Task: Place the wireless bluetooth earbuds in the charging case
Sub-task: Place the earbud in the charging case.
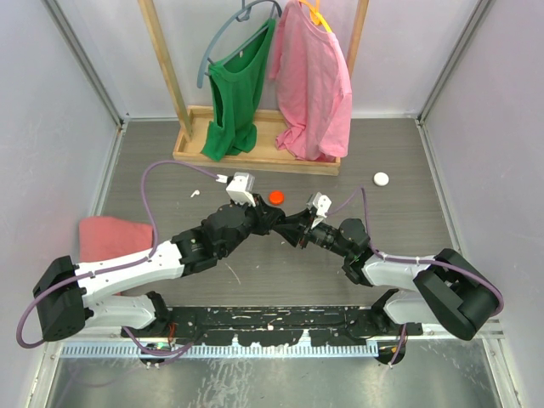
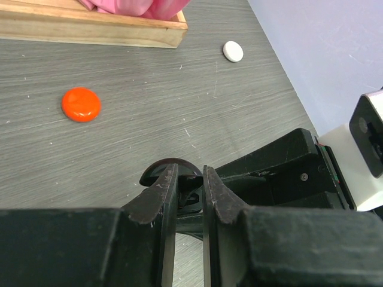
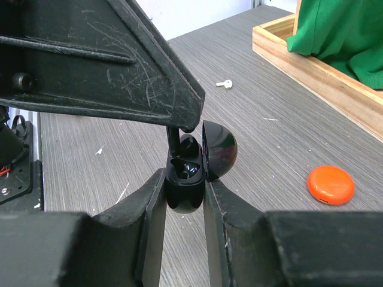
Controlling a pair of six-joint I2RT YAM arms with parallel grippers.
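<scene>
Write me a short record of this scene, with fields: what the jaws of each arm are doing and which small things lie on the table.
right jaws: shut on the black charging case, its lid open
left jaws: shut, tips at the open case; whether they pinch an earbud cannot be told
loose on table: white earbud, orange puck, white puck
behind: wooden rack base with green and pink garments

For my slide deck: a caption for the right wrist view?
Right gripper clamps the open black charging case as the shut left gripper meets it.
</scene>
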